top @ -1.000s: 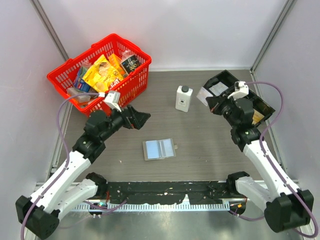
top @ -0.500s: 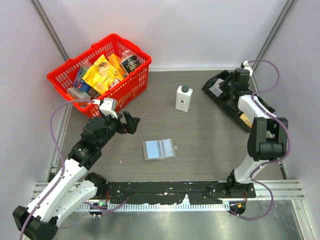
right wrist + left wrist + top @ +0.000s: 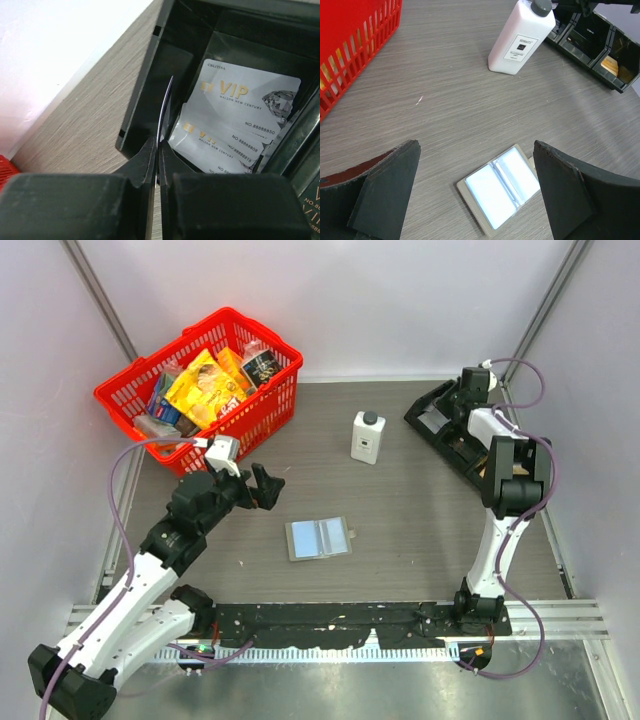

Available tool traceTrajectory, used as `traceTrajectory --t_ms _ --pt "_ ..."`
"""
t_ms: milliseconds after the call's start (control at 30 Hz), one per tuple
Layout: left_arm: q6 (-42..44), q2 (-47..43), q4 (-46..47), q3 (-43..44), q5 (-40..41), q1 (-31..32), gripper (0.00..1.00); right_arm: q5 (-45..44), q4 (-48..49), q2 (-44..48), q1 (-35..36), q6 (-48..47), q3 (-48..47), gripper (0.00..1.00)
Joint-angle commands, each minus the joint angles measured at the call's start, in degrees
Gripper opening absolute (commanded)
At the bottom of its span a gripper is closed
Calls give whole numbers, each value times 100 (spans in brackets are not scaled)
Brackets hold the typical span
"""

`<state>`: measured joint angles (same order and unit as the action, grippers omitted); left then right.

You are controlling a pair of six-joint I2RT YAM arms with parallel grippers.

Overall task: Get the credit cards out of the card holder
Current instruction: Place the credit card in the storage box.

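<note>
Right pincer [image 3: 159, 147] moved to tray [image 3: 142, 100], narrowly pinching card [image 3: 163, 105].

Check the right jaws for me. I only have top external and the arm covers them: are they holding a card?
Observer: Yes. The right wrist view shows the right jaws pinched on a thin card, seen edge-on.
Operator: Where is it relative to the tray?
Observer: Over a compartment of the black tray. At least three grey VIP cards lie inside.
Operator: Left jaws?
Observer: Wide open with nothing between them. The left wrist view shows the card holder lying open on the table.
</note>
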<state>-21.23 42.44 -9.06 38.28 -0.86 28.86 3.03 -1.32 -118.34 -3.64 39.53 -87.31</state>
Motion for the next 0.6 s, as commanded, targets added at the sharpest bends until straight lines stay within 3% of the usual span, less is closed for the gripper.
traceTrajectory --t_ms 0,67,300,567 --pt "-83 10 115 13 -151 -21 100 84 -69 -179 -40 292 -392 11" --pt "-83 54 98 30 -204 -21 100 119 -140 -224 -58 292 -427 15" --pt "-91 247 -254 346 -361 -21 100 -83 -615 100 -172 -6 -384 50" --pt "-750 607 -561 601 -897 -12 100 -128 -1019 1558 -181 -770 291 58"
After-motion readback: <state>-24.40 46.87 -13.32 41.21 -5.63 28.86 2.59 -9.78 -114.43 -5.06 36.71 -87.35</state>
